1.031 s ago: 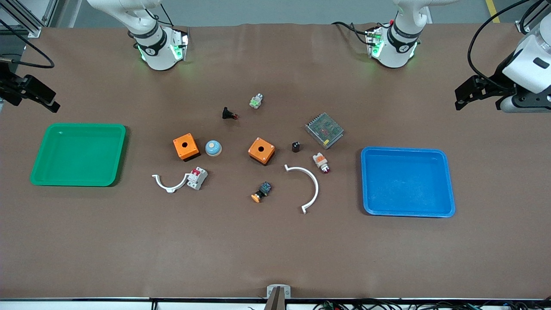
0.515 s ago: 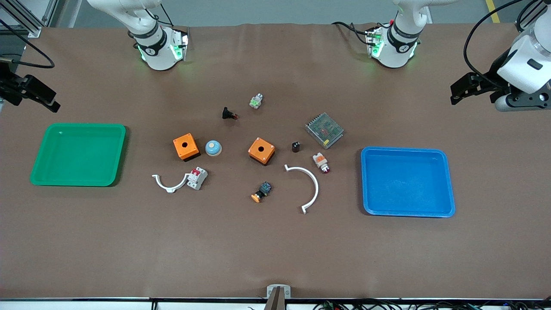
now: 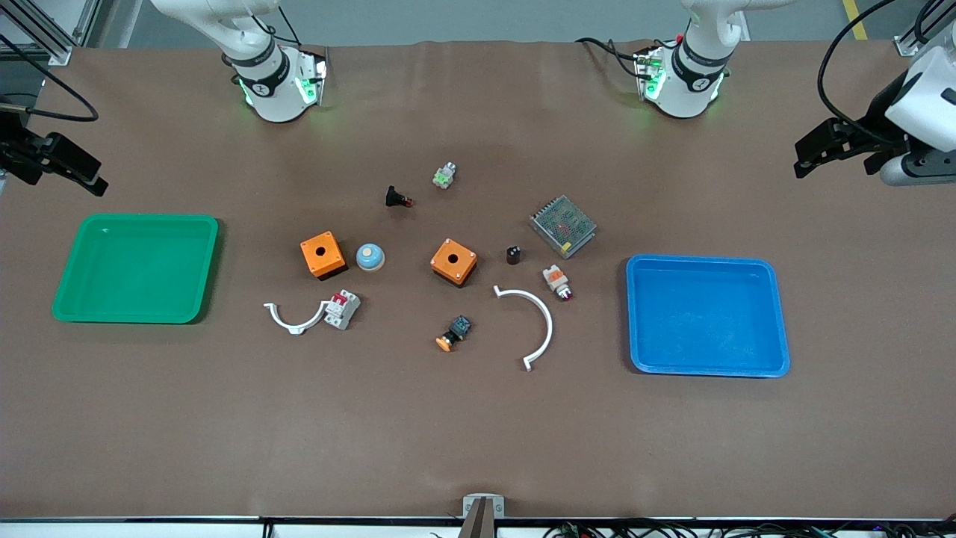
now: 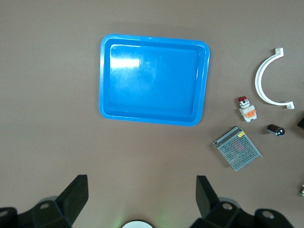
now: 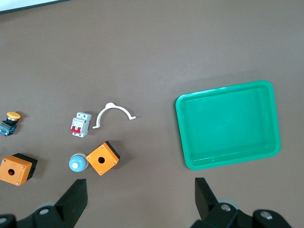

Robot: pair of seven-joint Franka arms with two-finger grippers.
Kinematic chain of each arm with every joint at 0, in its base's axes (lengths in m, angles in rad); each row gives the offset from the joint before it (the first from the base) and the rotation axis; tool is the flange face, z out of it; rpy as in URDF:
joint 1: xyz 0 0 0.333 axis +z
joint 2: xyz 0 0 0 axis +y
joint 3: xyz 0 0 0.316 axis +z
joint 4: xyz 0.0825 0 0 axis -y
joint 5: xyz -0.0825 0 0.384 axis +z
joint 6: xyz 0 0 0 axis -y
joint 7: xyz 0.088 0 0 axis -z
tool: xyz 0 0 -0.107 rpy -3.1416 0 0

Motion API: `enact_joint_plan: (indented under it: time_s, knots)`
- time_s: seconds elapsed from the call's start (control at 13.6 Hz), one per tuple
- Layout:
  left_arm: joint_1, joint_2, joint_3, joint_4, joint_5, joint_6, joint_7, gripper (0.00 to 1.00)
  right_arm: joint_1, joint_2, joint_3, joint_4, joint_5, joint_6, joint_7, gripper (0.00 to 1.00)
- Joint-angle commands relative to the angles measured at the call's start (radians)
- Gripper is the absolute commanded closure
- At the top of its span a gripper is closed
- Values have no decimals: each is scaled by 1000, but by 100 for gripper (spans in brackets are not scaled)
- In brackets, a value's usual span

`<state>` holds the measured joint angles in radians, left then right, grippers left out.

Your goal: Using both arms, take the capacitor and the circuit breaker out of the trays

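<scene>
Two trays at the counter's (image 3: pixel 478 448) ends — one tray (image 3: pixel 136 267) toward the right arm's end, the other tray (image 3: pixel 706 315) toward the left arm's, both bare inside. Between them, loose on the counter: circuit breaker (image 3: pixel 342 308) touching a curved clip (image 3: pixel 293 320), nearer the front camera than a box (image 3: pixel 323 255). Capacitor (image 3: pixel 513 255) between a second box (image 3: pixel 453 261) and a mesh-topped unit (image 3: pixel 563 226) — apart from both.

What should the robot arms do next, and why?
Probably nothing more than park. The capacitor and circuit breaker already lie on the table, and the blue tray and green tray hold nothing. Both open pincers, left and right, hang at the table's ends.
</scene>
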<state>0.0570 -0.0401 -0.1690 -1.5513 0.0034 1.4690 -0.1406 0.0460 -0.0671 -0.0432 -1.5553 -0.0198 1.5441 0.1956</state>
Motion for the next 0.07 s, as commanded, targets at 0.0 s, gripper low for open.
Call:
enact_joint_plan:
  time_s: [0.0]
  knots:
    - [0,20,-6,28,-2,-21,-7,0,-23,3,9,8,-12,-10,-13,0]
